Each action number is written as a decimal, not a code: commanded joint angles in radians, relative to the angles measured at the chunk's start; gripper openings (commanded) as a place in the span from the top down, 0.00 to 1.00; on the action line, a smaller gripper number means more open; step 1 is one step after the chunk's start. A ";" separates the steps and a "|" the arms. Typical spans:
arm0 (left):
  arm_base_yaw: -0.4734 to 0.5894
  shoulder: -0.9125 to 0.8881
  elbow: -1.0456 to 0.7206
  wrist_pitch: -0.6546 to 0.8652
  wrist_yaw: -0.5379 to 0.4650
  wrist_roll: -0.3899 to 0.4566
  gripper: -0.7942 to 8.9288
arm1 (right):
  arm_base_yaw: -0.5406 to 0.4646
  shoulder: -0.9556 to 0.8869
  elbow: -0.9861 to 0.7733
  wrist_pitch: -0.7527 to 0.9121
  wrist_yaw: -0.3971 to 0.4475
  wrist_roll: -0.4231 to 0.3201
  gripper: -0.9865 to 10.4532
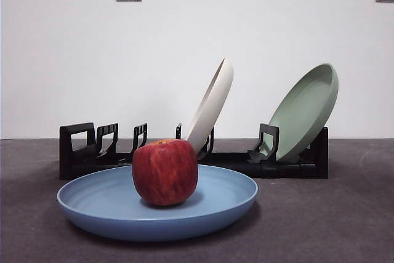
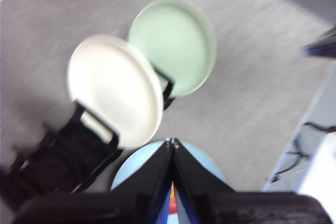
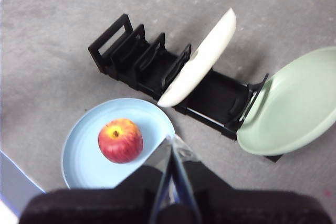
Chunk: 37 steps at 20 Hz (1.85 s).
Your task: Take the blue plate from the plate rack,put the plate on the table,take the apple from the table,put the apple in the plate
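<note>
The blue plate (image 1: 98,204) lies flat on the dark grey table (image 1: 332,220) in front of the black plate rack (image 1: 80,152). The red apple (image 1: 165,172) stands in the plate, at about its middle as the right wrist view shows it (image 3: 120,140). The plate also shows in the right wrist view (image 3: 84,156) and partly in the left wrist view (image 2: 205,163). My left gripper (image 2: 171,141) is shut and empty, high above the plate. My right gripper (image 3: 170,138) is shut and empty, high above the plate's edge. Neither arm shows in the front view.
A cream-white plate (image 1: 212,106) leans in the rack's middle slots. A sage-green plate (image 1: 305,112) leans at the rack's right end. The rack's left holders (image 3: 128,51) hold nothing. The table's edge (image 2: 294,135) shows in the left wrist view.
</note>
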 commanded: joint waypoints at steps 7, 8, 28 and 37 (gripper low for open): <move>-0.053 -0.393 -0.660 0.399 -0.229 -0.123 0.93 | -0.001 -0.287 -0.517 0.336 -0.003 0.068 0.92; -0.057 -0.440 -0.726 0.443 -0.239 -0.125 0.93 | -0.001 -0.309 -0.547 0.359 -0.003 0.068 0.92; 0.072 -0.677 -0.815 0.407 -0.250 -0.090 0.92 | -0.001 -0.317 -0.555 0.358 0.004 0.123 0.92; 0.430 -1.102 -1.270 0.753 -0.253 -0.061 0.92 | -0.002 -0.318 -0.555 0.358 0.004 0.123 0.92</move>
